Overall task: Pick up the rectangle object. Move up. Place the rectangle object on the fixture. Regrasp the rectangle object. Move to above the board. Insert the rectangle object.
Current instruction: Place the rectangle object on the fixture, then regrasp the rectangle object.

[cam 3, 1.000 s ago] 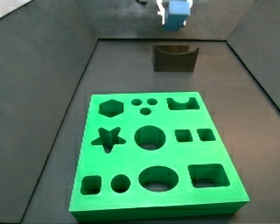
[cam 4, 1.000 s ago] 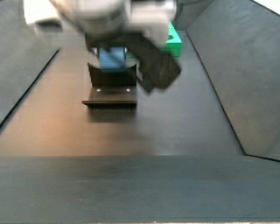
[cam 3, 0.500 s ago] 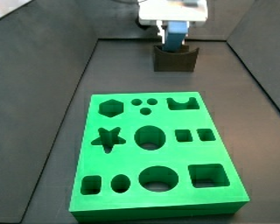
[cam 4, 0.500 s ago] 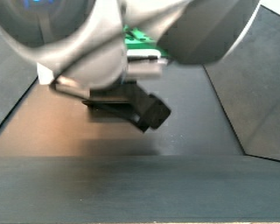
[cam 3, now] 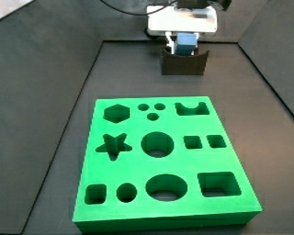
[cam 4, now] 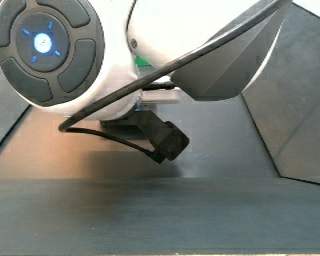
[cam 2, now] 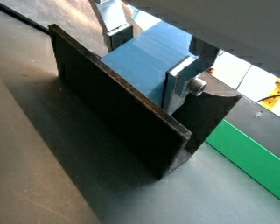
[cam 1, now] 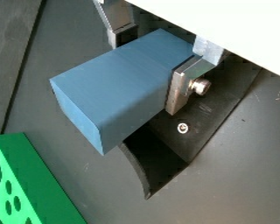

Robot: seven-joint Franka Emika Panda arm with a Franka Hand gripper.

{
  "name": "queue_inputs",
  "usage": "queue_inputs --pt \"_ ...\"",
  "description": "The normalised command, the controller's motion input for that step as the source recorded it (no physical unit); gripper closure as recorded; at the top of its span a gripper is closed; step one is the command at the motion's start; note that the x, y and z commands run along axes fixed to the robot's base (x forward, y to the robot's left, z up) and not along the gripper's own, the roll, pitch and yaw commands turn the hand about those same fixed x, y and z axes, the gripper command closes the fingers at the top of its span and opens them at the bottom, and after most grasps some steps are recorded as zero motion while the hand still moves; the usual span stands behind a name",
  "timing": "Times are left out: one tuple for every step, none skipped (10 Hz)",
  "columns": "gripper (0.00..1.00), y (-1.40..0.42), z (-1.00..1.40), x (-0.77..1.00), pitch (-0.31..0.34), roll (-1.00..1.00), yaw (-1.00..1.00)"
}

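Rectangle object (cam 1: 113, 83) sits pinched between the gripper (cam 2: 150, 54) plates, low in the fixture (cam 2: 130, 114) notch at the far end of the floor, beyond the board (cam 3: 162, 163). Placing looks nearly done; next the jaws should let go, then regrasp it.

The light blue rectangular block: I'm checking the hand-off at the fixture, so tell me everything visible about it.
The light blue rectangular block is smooth, plain-faced and matte, like plastic, with a square end toward the camera. The gripper holds it between its silver fingers, jaws closed on its sides. It sits at the dark fixture, low in the notch; contact underneath cannot be told. In a side view only a sliver shows.
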Motion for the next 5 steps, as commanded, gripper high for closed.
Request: queue_inputs --pt "0.00 0.00 0.00 0.00 0.000 0.00 0.00" --pt "0.00 0.00 1.00 0.00 0.023 -0.02 0.08" --pt "0.00 0.00 1.00 -0.01 0.028 -0.02 0.09" --pt "0.00 0.00 1.00 -0.03 0.043 0.00 0.08" --pt "0.00 -0.01 1.00 -0.03 0.063 0.03 0.06"
